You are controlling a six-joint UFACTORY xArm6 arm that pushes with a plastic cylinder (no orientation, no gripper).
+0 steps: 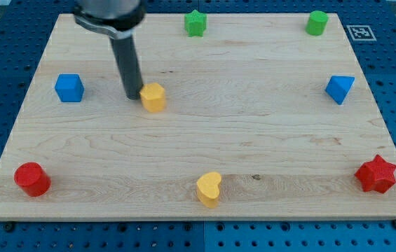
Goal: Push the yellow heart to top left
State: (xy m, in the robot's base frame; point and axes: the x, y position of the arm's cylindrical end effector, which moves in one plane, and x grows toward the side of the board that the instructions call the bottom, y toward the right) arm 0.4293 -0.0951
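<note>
The yellow heart (pixel 209 188) lies near the view's bottom edge of the wooden board (pixel 254 119), at the middle. My tip (pixel 134 96) is far from it, up and to the left, touching the left side of a yellow hexagon-like block (pixel 153 97). The rod comes down from the view's top left.
A blue cube (pixel 69 88) sits at the left. A red cylinder (pixel 32 179) is at the bottom left. A green star (pixel 195 23) and a green cylinder (pixel 317 23) are along the top. A blue triangle-like block (pixel 339 89) is at the right, a red star (pixel 376 174) at the bottom right.
</note>
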